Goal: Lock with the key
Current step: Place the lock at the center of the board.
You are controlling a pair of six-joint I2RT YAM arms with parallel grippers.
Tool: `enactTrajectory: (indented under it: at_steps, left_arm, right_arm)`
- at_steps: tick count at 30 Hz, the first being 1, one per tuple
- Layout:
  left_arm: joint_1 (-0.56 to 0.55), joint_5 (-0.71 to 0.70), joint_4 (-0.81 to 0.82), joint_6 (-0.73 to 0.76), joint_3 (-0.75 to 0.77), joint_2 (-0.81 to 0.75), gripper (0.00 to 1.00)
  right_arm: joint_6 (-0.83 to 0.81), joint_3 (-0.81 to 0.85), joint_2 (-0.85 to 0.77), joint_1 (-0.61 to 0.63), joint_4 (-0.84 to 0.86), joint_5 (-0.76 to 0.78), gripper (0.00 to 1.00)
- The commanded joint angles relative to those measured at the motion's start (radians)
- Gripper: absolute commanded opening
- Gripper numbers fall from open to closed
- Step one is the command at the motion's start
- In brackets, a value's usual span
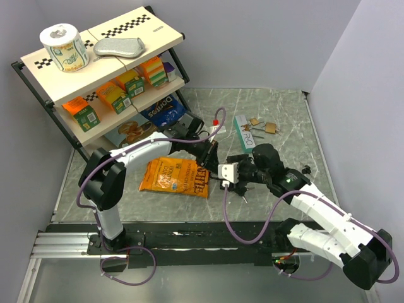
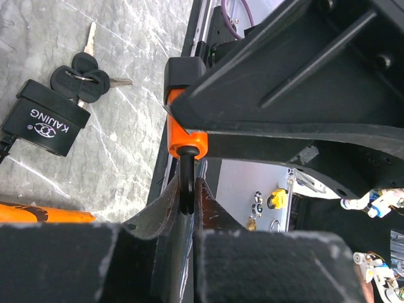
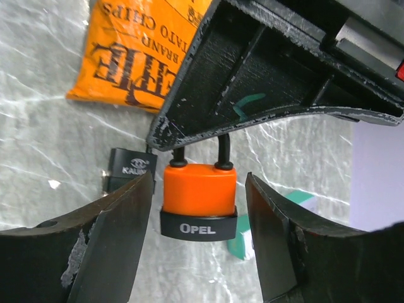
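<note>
An orange padlock with a black "OPEL" base hangs by its shackle from my left gripper, which is shut on the shackle. The padlock also shows in the left wrist view. My right gripper is open, one finger on each side of the padlock body, not touching it. Both grippers meet over the table's middle, left and right. A black padlock with black-headed keys lies on the marble just beside them. No key is held.
An orange chips bag lies left of the grippers. A green-white box and brass padlocks lie at the back. A shelf rack with snack boxes, a paper roll and a pouch stands at the back left.
</note>
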Motion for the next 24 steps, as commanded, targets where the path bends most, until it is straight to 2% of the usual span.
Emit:
enactTrajectory:
  at_steps: [1, 2, 3, 5, 9, 11, 14, 16, 17, 20, 21, 22, 24]
  left_arm:
    - [-0.006, 0.048, 0.032, -0.008, 0.017, -0.039, 0.01]
    - [-0.006, 0.047, 0.031, -0.006, 0.019, -0.039, 0.01]
    - [-0.006, 0.048, 0.029, -0.006, 0.019, -0.039, 0.02]
    - [-0.006, 0.042, 0.028, -0.003, 0.019, -0.041, 0.07]
    - [-0.008, 0.040, 0.042, -0.009, 0.007, -0.053, 0.18]
    - [-0.006, 0.033, 0.051, -0.012, -0.006, -0.064, 0.30]
    - [0.001, 0.019, 0.057, 0.000, -0.024, -0.085, 0.43]
    - [0.017, 0.010, 0.066, 0.001, -0.044, -0.108, 0.54]
    - [0.037, -0.004, 0.083, 0.001, -0.052, -0.116, 0.66]
    - [0.095, -0.057, 0.120, 0.008, -0.085, -0.168, 0.71]
    - [0.110, -0.114, 0.141, 0.008, -0.111, -0.188, 0.75]
    - [0.136, -0.145, 0.155, 0.009, -0.122, -0.235, 0.85]
    - [0.152, -0.261, 0.174, 0.065, -0.127, -0.283, 0.98]
  right_arm:
    - [-0.053, -0.007, 0.008, 0.008, 0.016, 0.038, 0.63]
    - [-0.050, -0.007, 0.010, 0.010, 0.018, 0.041, 0.60]
    - [-0.047, -0.007, 0.010, 0.010, 0.021, 0.048, 0.49]
    - [-0.029, -0.004, 0.013, 0.010, 0.021, 0.060, 0.37]
    - [-0.001, -0.007, 0.002, 0.002, -0.002, 0.080, 0.22]
    - [0.025, -0.007, -0.011, -0.009, -0.034, 0.073, 0.13]
    - [0.080, 0.000, -0.027, -0.053, -0.065, 0.051, 0.10]
    - [0.111, 0.013, -0.024, -0.142, -0.114, 0.010, 0.10]
    - [0.149, 0.022, -0.016, -0.189, -0.134, -0.005, 0.08]
    - [0.229, 0.046, 0.025, -0.408, -0.223, -0.060, 0.08]
    - [0.250, 0.047, 0.040, -0.459, -0.238, -0.068, 0.08]
    - [0.279, 0.046, 0.056, -0.574, -0.273, -0.070, 0.08]
    - [0.305, 0.023, 0.111, -0.686, -0.281, -0.061, 0.08]
